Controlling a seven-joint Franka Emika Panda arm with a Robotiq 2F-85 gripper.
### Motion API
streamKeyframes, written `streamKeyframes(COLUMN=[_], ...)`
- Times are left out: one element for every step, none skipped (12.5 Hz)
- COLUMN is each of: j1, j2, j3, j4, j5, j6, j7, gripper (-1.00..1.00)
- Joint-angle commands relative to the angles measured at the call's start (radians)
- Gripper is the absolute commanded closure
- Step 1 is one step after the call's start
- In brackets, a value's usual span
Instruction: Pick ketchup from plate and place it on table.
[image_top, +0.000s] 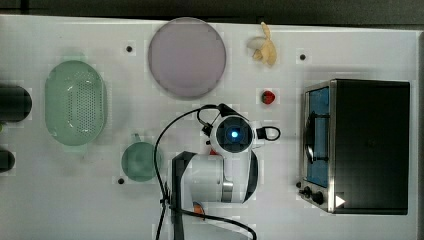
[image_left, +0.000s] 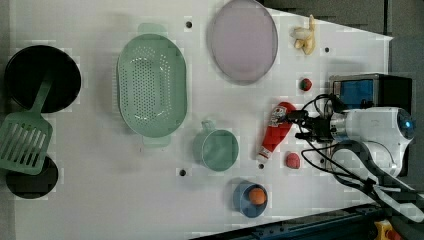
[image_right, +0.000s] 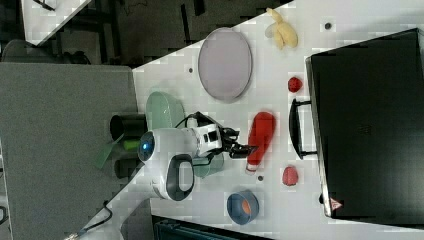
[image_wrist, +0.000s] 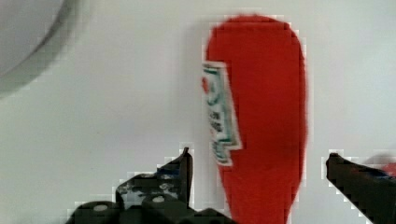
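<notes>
The red ketchup (image_wrist: 261, 116) bottle with a white label lies flat on the white table (image_left: 100, 190), beside the teal cup. It also shows as ketchup (image_left: 276, 131) in the left view and ketchup (image_right: 260, 137) in the right view. My gripper (image_wrist: 259, 155) hovers over its middle, open. One finger stands on each side of the bottle, with a gap between each fingertip (image_wrist: 180, 170) and the bottle. The lilac-grey plate (image_left: 243, 40) lies bare at the table's far edge, apart from the ketchup. In the top view my arm covers the bottle.
A green perforated basket (image_left: 152, 85) and a teal cup (image_left: 216, 149) lie at the left view's left of the ketchup. Two small red fruits (image_left: 293, 160) (image_left: 306, 84), a blue bowl (image_left: 250, 197) with an orange ball and a banana (image_left: 305, 40) are nearby. A toaster oven (image_top: 367, 145) stands beyond.
</notes>
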Motion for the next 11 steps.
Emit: streamKeyframes(j1=[-0.002, -0.001, -0.002, -0.002, -0.001, -0.002, -0.002, -0.001, 0.000, 0.000, 0.000], j2=[-0.068, -0.101, -0.137, -0.171, -0.202, -0.229, -0.251, -0.266, -0.277, -0.283, -0.282], j3=[-0.003, -0.003, -0.003, -0.003, -0.003, -0.004, -0.004, -0.003, -0.003, -0.003, -0.003], j4=[0.028, 0.046, 0.071, 0.102, 0.141, 0.187, 0.244, 0.305, 0.371, 0.438, 0.508], j5=[0.004, 0.004, 0.004, 0.004, 0.004, 0.006, 0.015, 0.019, 0.019, 0.018, 0.018], j6=[0.016, 0.002, -0.031, -0.091, -0.178, -0.271, -0.343, -0.413, -0.485, -0.560, -0.631], j7=[0.043, 0.043, 0.048, 0.049, 0.049, 0.062, 0.101, 0.142, 0.155, 0.155, 0.155], gripper=[-1.00, -1.00, -1.00, -1.00, -1.00, -1.00, -1.00, -1.00, -1.00, -1.00, -1.00])
